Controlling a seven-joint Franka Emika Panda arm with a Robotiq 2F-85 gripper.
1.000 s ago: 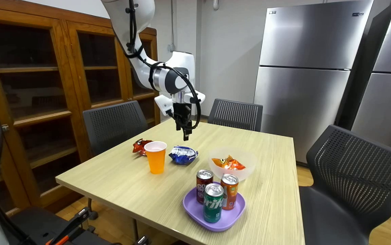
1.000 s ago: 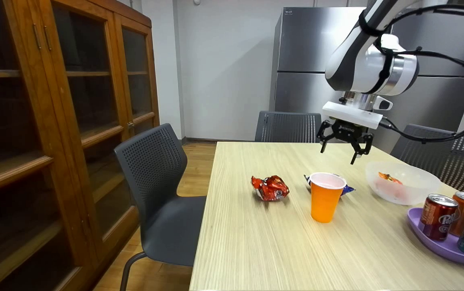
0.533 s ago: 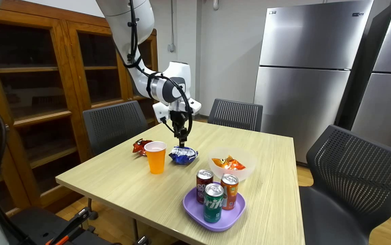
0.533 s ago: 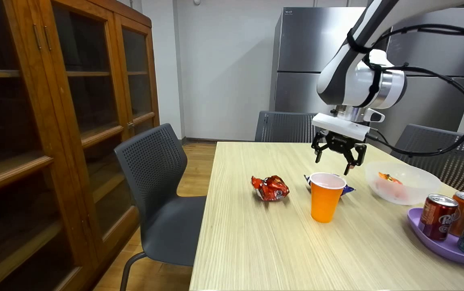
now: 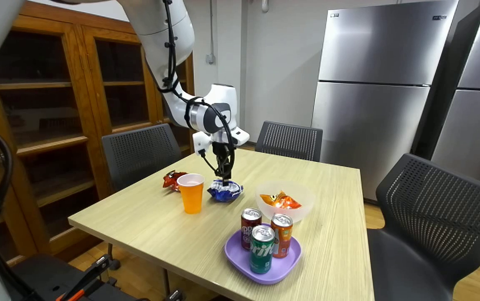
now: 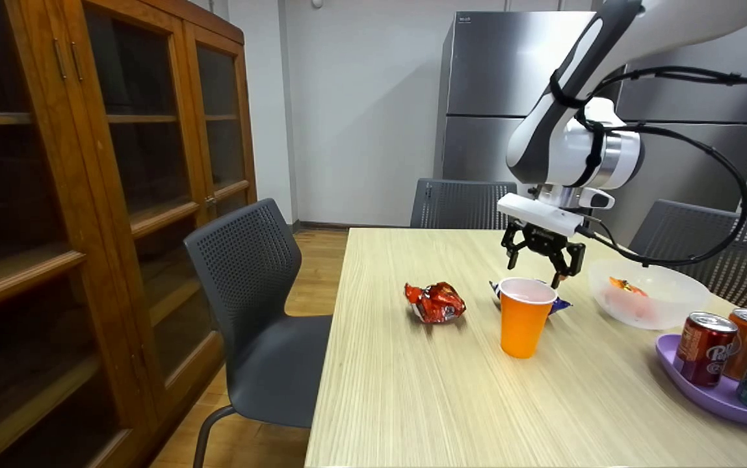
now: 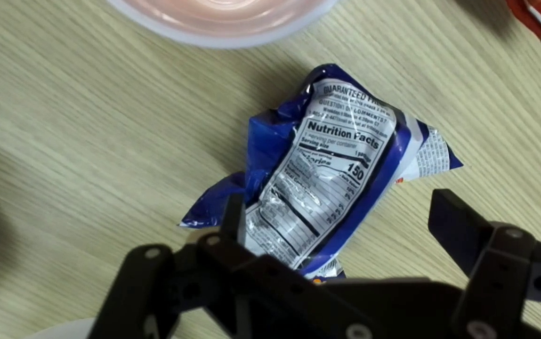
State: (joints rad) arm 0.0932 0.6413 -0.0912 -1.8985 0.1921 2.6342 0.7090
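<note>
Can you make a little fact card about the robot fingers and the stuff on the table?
Blue bag: lying with its Nutrition Facts side up
Fingers: open over that bag, not gripping it; can't tell if they touch it
Orange cup: standing beside that bag
Red bag: crumpled, apart from the cup
Bowl: orange bag inside
Purple tray: three cans standing on it

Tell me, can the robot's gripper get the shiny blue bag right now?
Probably yes: the open gripper hangs over the blue bag, and the orange cup stands beside the bag, not between them. In the wrist view one finger overlaps the bag's edge, so it may need shifting.
</note>
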